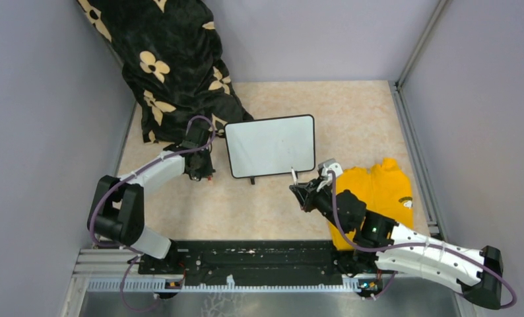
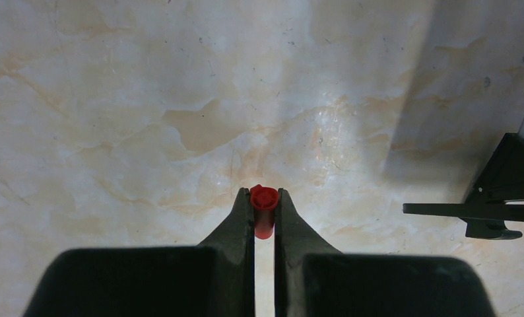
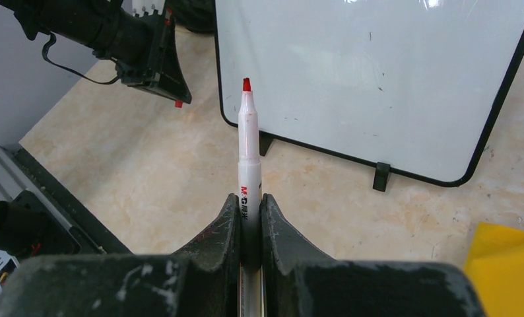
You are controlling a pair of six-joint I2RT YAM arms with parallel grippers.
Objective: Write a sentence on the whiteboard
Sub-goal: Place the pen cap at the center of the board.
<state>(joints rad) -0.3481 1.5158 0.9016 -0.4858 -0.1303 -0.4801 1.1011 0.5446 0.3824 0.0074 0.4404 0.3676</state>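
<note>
At mid-table, the whiteboard point(image 1: 270, 145) lies face-up and blank, its near edge just ahead of the right gripper point(image 3: 249, 201), whose fingers clamp an uncapped red marker point(image 3: 249, 145). Best practice is to lower the tip squarely and press lightly. The left gripper point(image 2: 264, 195), beside the board, pinches the red cap point(image 2: 264, 201). Grey walls point(image 1: 41, 99) enclose the beige marbled table point(image 1: 352, 119); a black floral cloth point(image 1: 167, 59) and a yellow cloth point(image 1: 378, 188) lie on it.

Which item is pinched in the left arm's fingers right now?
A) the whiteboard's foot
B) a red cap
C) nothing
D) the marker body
B: the left wrist view shows a small red cap clamped between the left fingers; the uncapped marker sits in the right fingers.
</note>
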